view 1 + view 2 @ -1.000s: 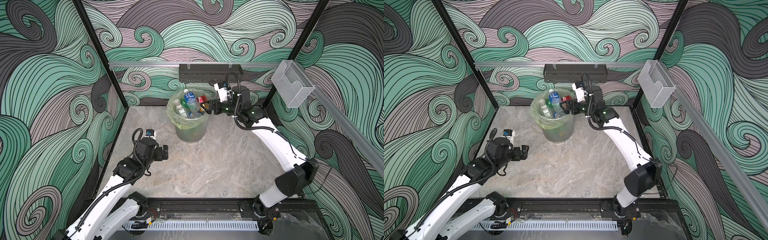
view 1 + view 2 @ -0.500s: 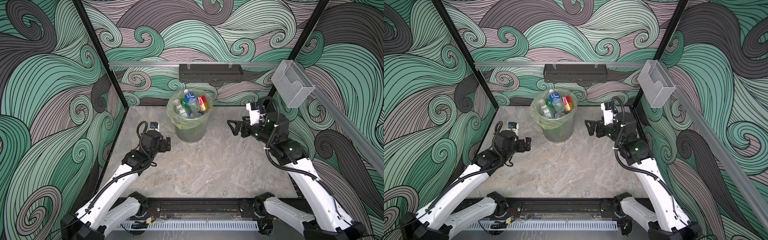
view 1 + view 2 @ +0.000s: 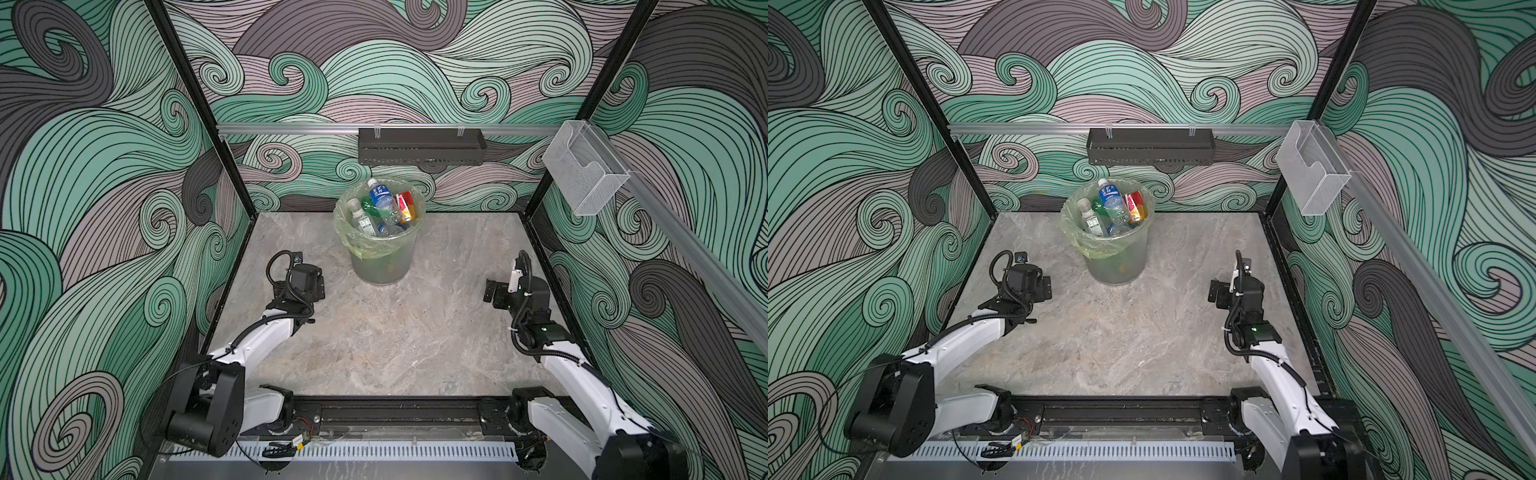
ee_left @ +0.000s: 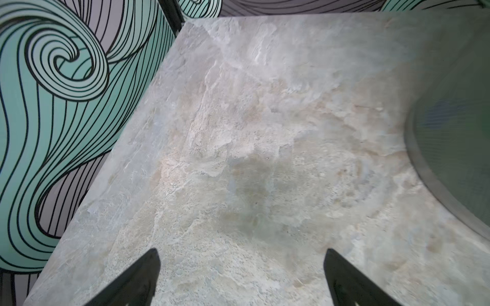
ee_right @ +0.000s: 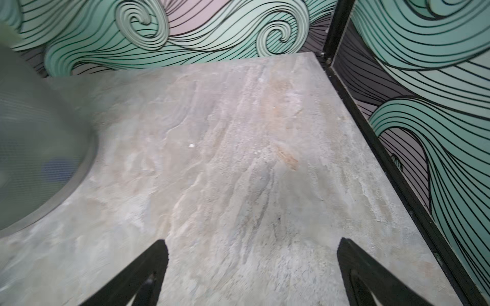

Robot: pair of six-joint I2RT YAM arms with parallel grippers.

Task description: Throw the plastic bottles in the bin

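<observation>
Both the left gripper (image 4: 240, 251) and the right gripper (image 5: 252, 241) hang empty, fingers spread wide; bottles (image 3: 380, 205) fill the bin (image 3: 380, 268).

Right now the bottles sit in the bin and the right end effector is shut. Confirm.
Not shut: the right end effector is open, jaws wide apart in the right wrist view. The bottles do sit in the bin.

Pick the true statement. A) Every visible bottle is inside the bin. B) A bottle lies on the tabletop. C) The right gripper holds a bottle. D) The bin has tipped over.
A: in both top views the plastic bottles sit inside the upright bin; none lies on the table.
</observation>
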